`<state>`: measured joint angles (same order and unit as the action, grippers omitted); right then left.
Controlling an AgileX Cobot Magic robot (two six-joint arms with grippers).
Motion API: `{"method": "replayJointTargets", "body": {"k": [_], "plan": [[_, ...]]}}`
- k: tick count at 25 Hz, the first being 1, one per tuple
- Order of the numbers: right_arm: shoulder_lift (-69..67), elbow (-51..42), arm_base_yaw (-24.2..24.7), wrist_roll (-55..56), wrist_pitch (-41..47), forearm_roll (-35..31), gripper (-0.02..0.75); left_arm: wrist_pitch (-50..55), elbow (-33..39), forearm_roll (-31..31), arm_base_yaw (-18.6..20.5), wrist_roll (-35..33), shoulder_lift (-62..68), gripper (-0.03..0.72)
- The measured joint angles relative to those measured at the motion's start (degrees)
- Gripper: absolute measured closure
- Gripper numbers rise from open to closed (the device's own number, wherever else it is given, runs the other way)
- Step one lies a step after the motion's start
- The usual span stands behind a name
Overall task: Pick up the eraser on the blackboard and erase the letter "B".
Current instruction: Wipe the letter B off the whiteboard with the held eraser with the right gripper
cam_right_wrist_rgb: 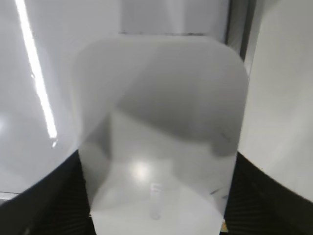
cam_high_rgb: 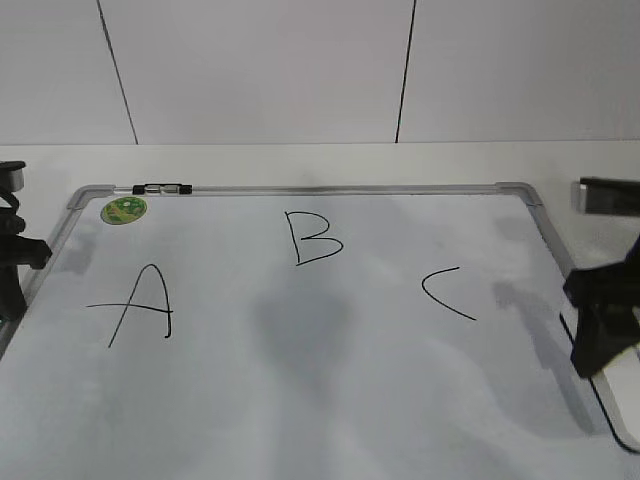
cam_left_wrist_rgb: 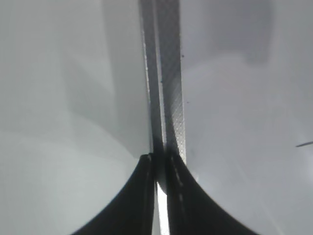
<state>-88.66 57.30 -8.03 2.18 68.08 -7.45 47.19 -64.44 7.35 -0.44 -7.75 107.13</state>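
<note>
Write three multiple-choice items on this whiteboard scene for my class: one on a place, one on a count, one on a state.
1. Where on the board is the magnet?
A) top left corner
B) beside the last letter
C) bottom edge

2. How many letters are drawn?
A) two
B) three
C) five

3. How is the left hand?
A) wide open
B) holding a pen
C) shut

Answers:
1 A: it sits at the upper left.
2 B: only A, B and C show.
3 C: its fingertips meet.
</note>
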Motion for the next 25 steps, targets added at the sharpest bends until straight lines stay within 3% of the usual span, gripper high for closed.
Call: {"method": "replayJointTargets", "body": {"k": [6,16,25], "plan": [[-1.2,13.5,-0.9,-0.3,1.3,1.1,0.2,0.0,0.0,0.0,0.0,0.0,0.0,0.669],[-15.7,33.1,-14.6,2.1,2.1,5.5,0.2,0.5,-0.1,0.1,0.0,0.0,0.0,0.669],[-30.2,47.1,-20.4,2.4,2.2,5.6,0.2,0.7,-0.1,0.1,0.0,0.0,0.0,0.669]]}}
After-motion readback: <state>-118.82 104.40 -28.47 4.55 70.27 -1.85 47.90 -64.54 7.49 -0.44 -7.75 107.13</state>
